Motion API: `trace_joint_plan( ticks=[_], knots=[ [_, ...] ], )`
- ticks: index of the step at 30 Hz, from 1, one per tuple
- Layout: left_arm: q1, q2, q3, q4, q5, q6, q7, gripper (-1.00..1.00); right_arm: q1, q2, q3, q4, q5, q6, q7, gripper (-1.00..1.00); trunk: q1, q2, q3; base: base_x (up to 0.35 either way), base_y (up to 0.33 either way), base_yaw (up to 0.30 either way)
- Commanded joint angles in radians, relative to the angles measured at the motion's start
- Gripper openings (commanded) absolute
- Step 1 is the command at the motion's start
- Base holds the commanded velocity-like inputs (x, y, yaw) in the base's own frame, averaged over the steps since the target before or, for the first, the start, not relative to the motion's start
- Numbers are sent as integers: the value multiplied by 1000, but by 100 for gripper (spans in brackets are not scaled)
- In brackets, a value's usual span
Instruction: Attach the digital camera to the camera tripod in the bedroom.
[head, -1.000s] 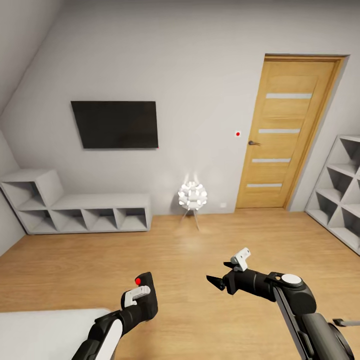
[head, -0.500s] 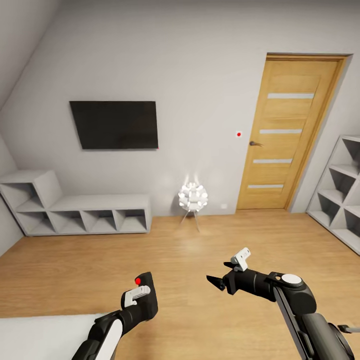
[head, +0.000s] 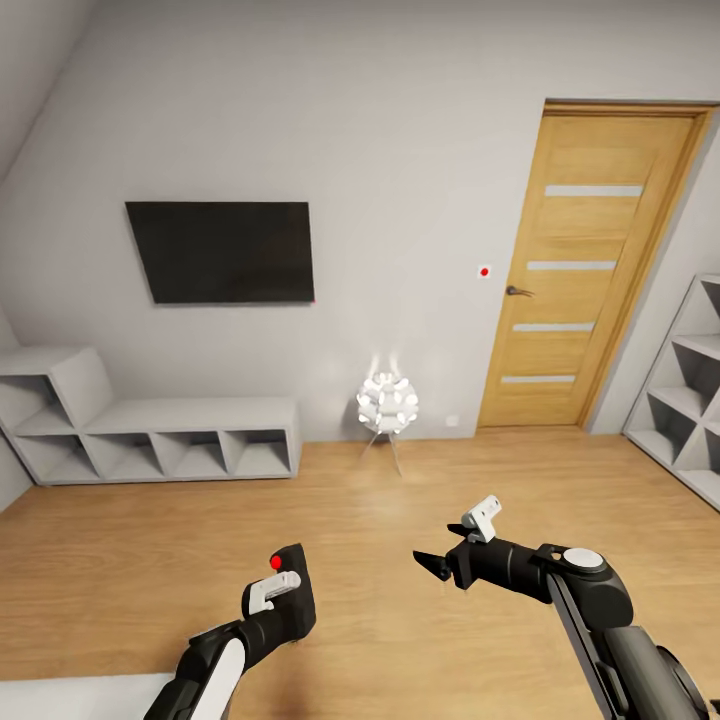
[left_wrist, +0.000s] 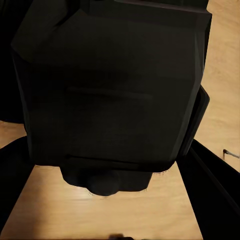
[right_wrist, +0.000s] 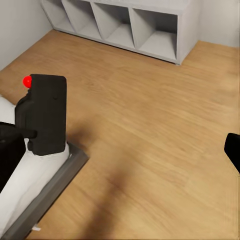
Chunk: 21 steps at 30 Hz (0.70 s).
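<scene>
Holding digital camera (head: 290, 590) upright, pinched in left hand (head: 272, 600), well short of the wooden door (head: 590, 265); right hand (head: 432, 564) beside it, fingers spread, nothing between them.

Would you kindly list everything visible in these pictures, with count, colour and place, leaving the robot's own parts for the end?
digital camera: one, black with a red button, held above the floor in the left gripper.
TV: one, black, on the far wall.
door: one, wooden, shut, right of the TV.
low cube shelf: one, pale grey, under the TV.
tall cube shelf: one, pale grey, at the right wall.
lamp: one, white, glowing, on the floor by the far wall.
floor: light wooden planks.
left gripper: black and white, shut on the camera.
right gripper: black; fingers open, empty.
</scene>
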Motion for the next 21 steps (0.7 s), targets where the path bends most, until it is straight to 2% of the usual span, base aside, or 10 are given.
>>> trace_joint_plan(
  ticks=[1, 21],
  knots=[
    [-1, 0, -1, -2, 11, 4, 8, -100, -1, 0, 0, -1, 10, 2, 8, 100, 1, -2, -2, 323, 0, 0],
    [-1, -1, -2, -2, 10, 3, 8, -100, -2, -1, 0, -1, 10, 2, 8, 100, 1, -2, -2, 328, 0, 0]
  ],
)
